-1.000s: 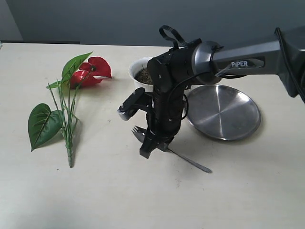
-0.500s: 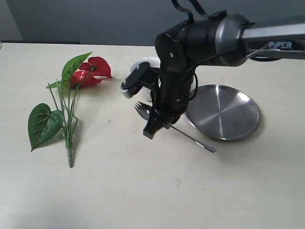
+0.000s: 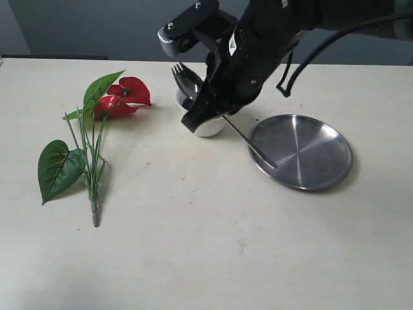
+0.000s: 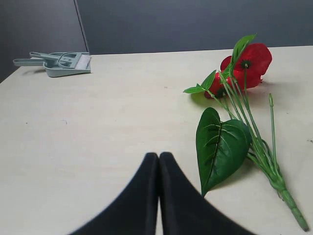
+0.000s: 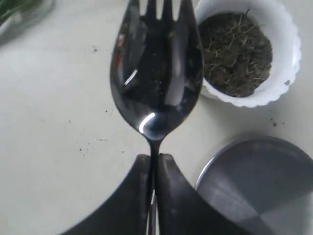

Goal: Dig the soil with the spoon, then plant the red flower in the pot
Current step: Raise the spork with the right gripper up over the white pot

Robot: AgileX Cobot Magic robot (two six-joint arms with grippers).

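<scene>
My right gripper (image 3: 197, 117) (image 5: 153, 156) is shut on the neck of the steel spoon (image 3: 184, 78) (image 5: 156, 73) and holds it in the air. The tined bowl hangs beside the white pot (image 3: 210, 128) (image 5: 288, 54), and the long handle slants back over the plate's rim. In the exterior view the arm hides most of the pot. Dark soil (image 5: 234, 51) fills the pot. The red flower (image 3: 126, 95) (image 4: 249, 61) lies flat on the table left of the pot, stems and green leaves toward the front. My left gripper (image 4: 158, 155) is shut and empty, high over the table near a leaf.
A round steel plate (image 3: 303, 152) (image 5: 264, 181) lies right of the pot. A grey-green dustpan with brush (image 4: 63, 61) sits at the far table edge in the left wrist view. A few soil crumbs dot the tabletop near the pot.
My right gripper has lifted the spoon off the table and carried it up and back, from in front of the pot to beside its rim. The flower has not moved.
</scene>
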